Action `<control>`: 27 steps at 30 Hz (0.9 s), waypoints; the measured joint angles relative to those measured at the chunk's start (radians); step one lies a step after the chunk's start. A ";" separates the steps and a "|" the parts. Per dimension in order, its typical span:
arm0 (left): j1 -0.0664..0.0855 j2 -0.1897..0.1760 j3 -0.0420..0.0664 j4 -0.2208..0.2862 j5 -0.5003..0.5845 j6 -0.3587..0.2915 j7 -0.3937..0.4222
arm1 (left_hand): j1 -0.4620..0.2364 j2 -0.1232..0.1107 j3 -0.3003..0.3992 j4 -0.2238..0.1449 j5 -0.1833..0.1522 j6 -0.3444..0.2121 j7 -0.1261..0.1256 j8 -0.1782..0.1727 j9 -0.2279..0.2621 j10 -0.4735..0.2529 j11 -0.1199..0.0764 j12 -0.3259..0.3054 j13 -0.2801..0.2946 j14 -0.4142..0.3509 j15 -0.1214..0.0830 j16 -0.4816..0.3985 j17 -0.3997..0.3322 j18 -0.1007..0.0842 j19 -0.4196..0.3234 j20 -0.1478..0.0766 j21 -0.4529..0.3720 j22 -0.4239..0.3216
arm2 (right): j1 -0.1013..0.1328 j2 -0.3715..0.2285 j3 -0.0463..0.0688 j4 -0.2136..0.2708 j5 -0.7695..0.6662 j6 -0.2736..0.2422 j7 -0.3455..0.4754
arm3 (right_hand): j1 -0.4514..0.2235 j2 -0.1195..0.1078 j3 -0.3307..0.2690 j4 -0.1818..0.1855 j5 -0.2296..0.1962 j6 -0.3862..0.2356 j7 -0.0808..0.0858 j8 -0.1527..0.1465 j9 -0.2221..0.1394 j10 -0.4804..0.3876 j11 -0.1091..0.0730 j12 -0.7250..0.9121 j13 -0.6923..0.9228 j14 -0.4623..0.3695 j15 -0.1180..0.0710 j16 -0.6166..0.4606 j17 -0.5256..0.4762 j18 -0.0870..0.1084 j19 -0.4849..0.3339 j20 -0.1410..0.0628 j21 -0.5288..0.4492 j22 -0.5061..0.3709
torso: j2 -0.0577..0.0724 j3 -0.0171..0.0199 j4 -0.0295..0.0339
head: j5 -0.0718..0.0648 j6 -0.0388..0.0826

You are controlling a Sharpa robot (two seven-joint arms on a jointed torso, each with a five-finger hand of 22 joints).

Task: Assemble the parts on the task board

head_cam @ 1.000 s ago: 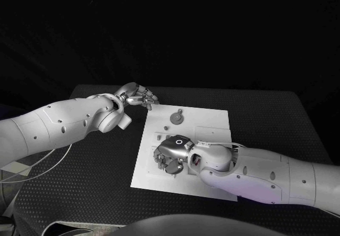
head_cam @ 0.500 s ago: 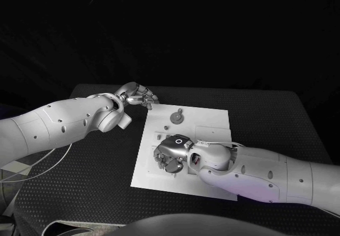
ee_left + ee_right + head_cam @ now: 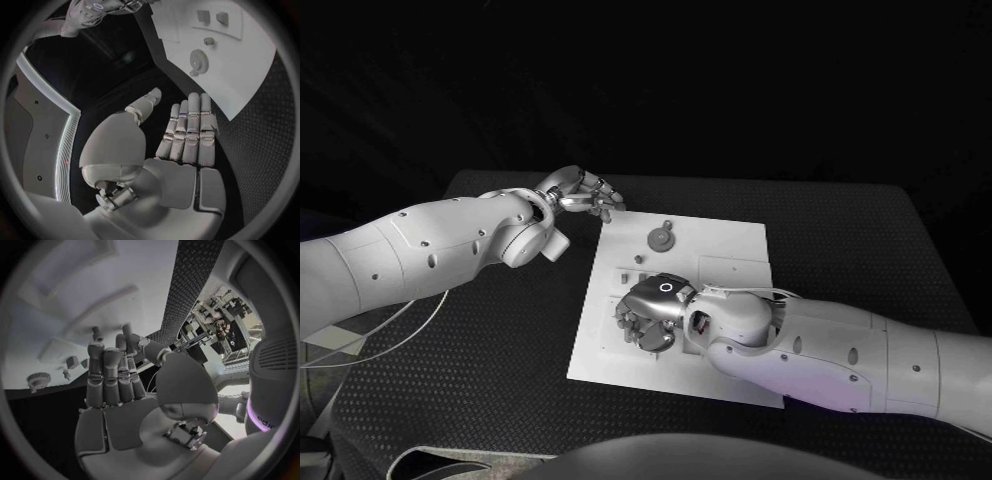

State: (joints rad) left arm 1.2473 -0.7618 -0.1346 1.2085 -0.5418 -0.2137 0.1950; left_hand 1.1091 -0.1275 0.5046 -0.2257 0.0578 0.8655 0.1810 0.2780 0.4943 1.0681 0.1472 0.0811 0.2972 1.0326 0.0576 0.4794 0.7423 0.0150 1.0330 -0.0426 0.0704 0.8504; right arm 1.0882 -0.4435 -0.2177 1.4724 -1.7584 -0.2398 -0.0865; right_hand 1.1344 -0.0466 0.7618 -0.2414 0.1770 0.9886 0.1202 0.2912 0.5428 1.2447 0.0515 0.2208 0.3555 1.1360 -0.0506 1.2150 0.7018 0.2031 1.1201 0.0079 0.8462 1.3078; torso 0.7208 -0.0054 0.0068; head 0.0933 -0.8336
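The white task board [image 3: 718, 300] lies in the middle of the black table. A round toothed part [image 3: 658, 240] sits near its far edge, with small parts [image 3: 627, 279] closer in. My right hand [image 3: 651, 312] hovers low over the board's near left area, fingers partly closed and probably something in them [image 3: 112, 377]. Beyond its fingertips the right wrist view shows the toothed part [image 3: 39, 379] and a small peg [image 3: 97, 333] on the board [image 3: 62, 290]. My left hand [image 3: 583, 194] is off the board's far left corner, flat and empty [image 3: 187, 130], with the toothed part [image 3: 199, 60] ahead of it.
Black textured table [image 3: 488, 340] surrounds the board on every side. A shallow square recess [image 3: 733, 268] marks the board's right half. Two small square blocks [image 3: 211, 17] stand on the board in the left wrist view. Cables [image 3: 358, 350] hang at the table's left.
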 measured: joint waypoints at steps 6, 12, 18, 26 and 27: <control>0.000 0.004 0.000 -0.001 0.000 0.002 -0.001 | 0.000 0.000 0.000 0.000 0.000 0.000 0.000 0.000 0.000 0.000 0.000 0.000 0.000 0.000 0.000 0.000 0.000 0.000 0.000 0.000 0.000 0.000 | -0.001 0.000 -0.003 -0.002 -0.001 0.005 0.000 | -0.005 0.005 0.000 0.000 -0.002 0.000 0.000 0.000 0.000 0.000 0.000 0.000 0.000 0.001 0.001 0.000 0.000 0.000 0.000 0.000 0.000 0.000 | 0.000 0.0004 -0.0004 | 0.000 0.001; 0.000 0.004 0.000 -0.002 0.000 0.003 -0.002 | 0.000 0.000 0.000 0.000 0.000 0.000 0.000 0.000 0.000 -0.002 0.002 0.000 0.000 0.000 0.000 0.000 0.001 0.000 0.000 0.000 0.000 0.000 | -0.003 0.000 -0.003 -0.004 -0.002 0.011 -0.002 | -0.005 0.005 0.000 0.000 0.001 0.000 0.000 0.000 0.000 0.000 0.000 0.000 0.000 0.001 0.001 0.000 0.000 0.000 0.000 0.000 0.000 0.000 | 0.000 0.0000 -0.0004 | -0.003 0.001; 0.000 0.004 0.000 -0.002 0.000 0.005 -0.002 | 0.000 0.000 0.000 0.000 0.000 0.000 0.000 0.000 0.000 -0.004 0.004 0.000 0.000 0.000 0.000 0.000 0.002 0.000 0.000 0.000 0.000 0.000 | -0.003 -0.001 -0.003 -0.004 -0.002 0.015 -0.002 | -0.003 0.006 0.000 0.000 0.001 0.000 0.000 0.000 0.000 0.000 0.000 0.000 0.000 0.002 0.002 0.000 0.000 0.000 0.000 0.000 0.000 0.000 | 0.000 0.0000 0.0002 | -0.004 0.000; 0.000 0.003 0.000 -0.002 0.000 0.005 -0.003 | 0.000 0.000 0.000 0.000 0.000 0.000 0.000 0.000 -0.001 -0.004 0.004 0.000 -0.001 0.000 0.000 -0.004 0.003 0.000 0.000 0.000 0.000 0.000 | -0.002 0.001 -0.003 -0.004 -0.002 0.022 -0.003 | -0.003 0.006 0.003 -0.003 0.001 0.000 0.000 0.000 0.000 -0.001 -0.001 0.000 0.000 -0.001 -0.001 0.000 0.000 0.000 -0.002 0.001 0.000 0.000 | 0.000 -0.0007 0.0004 | -0.005 -0.001; 0.000 0.003 0.000 -0.002 0.000 0.005 -0.003 | 0.000 0.000 0.000 0.000 0.000 0.000 0.000 0.000 -0.001 -0.004 0.004 0.000 -0.001 0.000 0.000 -0.004 0.003 0.000 0.000 0.000 0.000 0.000 | -0.002 0.001 -0.003 -0.005 -0.002 0.024 -0.003 | -0.003 0.006 0.003 -0.003 0.001 0.000 0.000 0.000 0.000 -0.001 -0.001 0.000 0.000 -0.001 -0.001 0.000 0.000 0.000 -0.002 0.000 0.000 0.000 | 0.000 -0.0006 0.0004 | -0.005 -0.001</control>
State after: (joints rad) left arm 1.2474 -0.7588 -0.1345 1.2060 -0.5416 -0.2085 0.1921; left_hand 1.1091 -0.1275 0.5046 -0.2257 0.0578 0.8656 0.1810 0.2780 0.4935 1.0645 0.1508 0.0811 0.2964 1.0326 0.0576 0.4754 0.7452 0.0150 1.0330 -0.0426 0.0704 0.8504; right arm 1.0859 -0.4420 -0.2206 1.4669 -1.7607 -0.2163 -0.0897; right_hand 1.1310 -0.0408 0.7644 -0.2444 0.1782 0.9886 0.1202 0.2912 0.5425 1.2433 0.0501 0.2207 0.3555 1.1348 -0.0515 1.2150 0.7018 0.2032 1.1176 0.0084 0.8462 1.3077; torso 0.7212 -0.0059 0.0072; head 0.0886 -0.8344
